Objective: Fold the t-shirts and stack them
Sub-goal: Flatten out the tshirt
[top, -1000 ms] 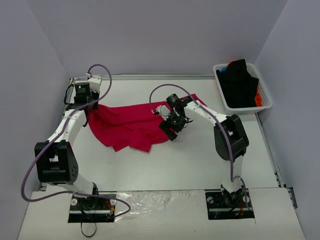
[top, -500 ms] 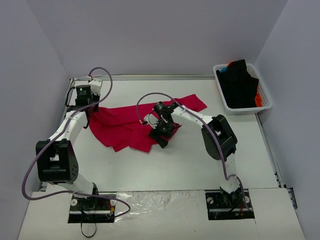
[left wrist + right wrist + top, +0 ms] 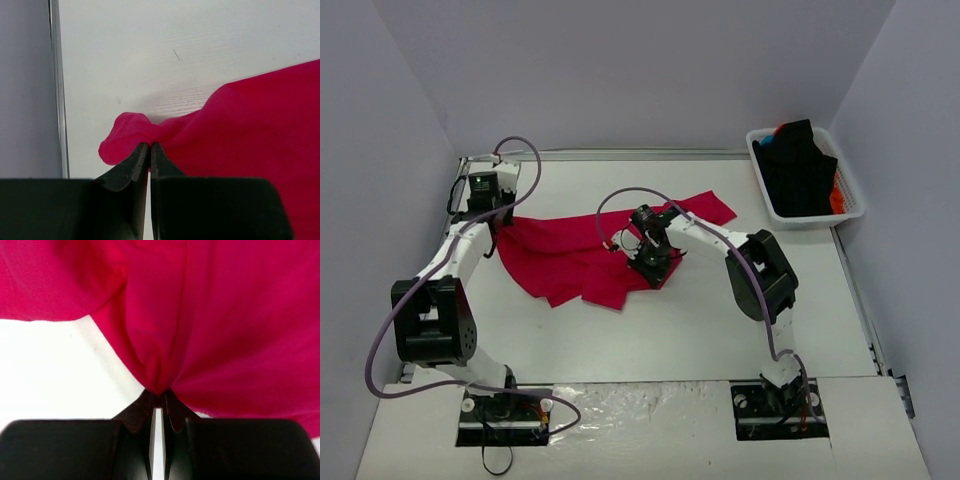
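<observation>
White tabletop (image 3: 670, 330) fills a booth with plain pale walls, and the red shirt (image 3: 565, 255) lies rumpled across its far middle, stretching from the left rear corner towards the basket (image 3: 761, 180) at the right rear, where the black shirts (image 3: 800, 170) are heaped. The left gripper (image 3: 150, 149) has its jaws pressed together on a small bunched tip of the red cloth close to the left wall. The right gripper (image 3: 160, 395) has its jaws closed on a narrow pinch of the cloth at the near edge of the shirt's middle, with folds fanning away from the bite. Both holds look thin, so the main risk is that one slips free once the arms lift or pull apart, which would drop that side and leave the shirt in a worse heap. The right pinch sits where the cloth is creased, and I cannot tell whether it takes one layer or several; if it takes only one, the shirt may twist instead of opening flat. Pulling the two holds apart too hard would stretch the cloth or tug the small left tip out of the jaws. A low drag would also rake the loose hem along the table and bunch it.
</observation>
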Controlling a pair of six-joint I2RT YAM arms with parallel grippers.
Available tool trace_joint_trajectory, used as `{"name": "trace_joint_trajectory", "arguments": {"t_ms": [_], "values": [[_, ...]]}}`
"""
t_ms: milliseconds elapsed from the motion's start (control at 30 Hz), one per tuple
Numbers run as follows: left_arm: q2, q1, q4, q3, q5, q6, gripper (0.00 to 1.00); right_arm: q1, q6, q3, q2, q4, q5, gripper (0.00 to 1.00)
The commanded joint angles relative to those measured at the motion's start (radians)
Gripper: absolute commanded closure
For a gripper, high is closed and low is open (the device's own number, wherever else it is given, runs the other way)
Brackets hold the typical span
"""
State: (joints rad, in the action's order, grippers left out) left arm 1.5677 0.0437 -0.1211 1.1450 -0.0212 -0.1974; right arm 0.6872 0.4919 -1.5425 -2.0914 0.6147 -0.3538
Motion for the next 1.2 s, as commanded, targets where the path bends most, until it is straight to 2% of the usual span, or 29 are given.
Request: {"name": "trace_joint_trajectory", "arguments": {"t_ms": [0, 133, 267, 367, 500, 667, 833, 1033, 1167], "values": [[-0.099, 0.010, -0.029, 0.022, 0.004, -0.013, 0.98, -0.024, -0.001, 0.051, 0.178, 0.104, 0.032, 1.00], [-0.207, 0.007, -0.092, 0.022, -0.014, -0.034, 0.98, -0.093, 0.008, 0.079, 0.324, 0.184, 0.019, 1.00], [-0.343, 0.004, -0.163, 0.018, -0.052, -0.069, 0.98, -0.187, -0.006, 0.113, 0.548, 0.197, 0.065, 1.00], [-0.429, -0.002, -0.230, 0.047, -0.057, -0.094, 0.98, -0.279, 0.000, 0.082, 0.648, 0.192, 0.088, 1.00], [-0.448, -0.002, -0.304, 0.116, -0.039, -0.099, 0.98, -0.399, 0.007, -0.028, 0.643, 0.169, 0.075, 1.00], [-0.462, -0.002, -0.380, 0.222, -0.059, -0.076, 0.98, -0.520, -0.004, -0.191, 0.515, 0.164, 0.030, 1.00], [-0.541, -0.002, -0.449, 0.214, -0.120, -0.097, 0.98, -0.537, -0.009, -0.159, 0.530, 0.165, 0.004, 1.00], [-0.710, -0.002, -0.540, 0.148, -0.160, -0.137, 0.98, -0.535, -0.033, -0.048, 0.765, 0.180, -0.043, 1.00], [-0.822, -0.004, -0.658, 0.160, -0.209, -0.119, 0.98, -0.537, -0.064, -0.002, 0.924, 0.197, -0.057, 1.00]]}}
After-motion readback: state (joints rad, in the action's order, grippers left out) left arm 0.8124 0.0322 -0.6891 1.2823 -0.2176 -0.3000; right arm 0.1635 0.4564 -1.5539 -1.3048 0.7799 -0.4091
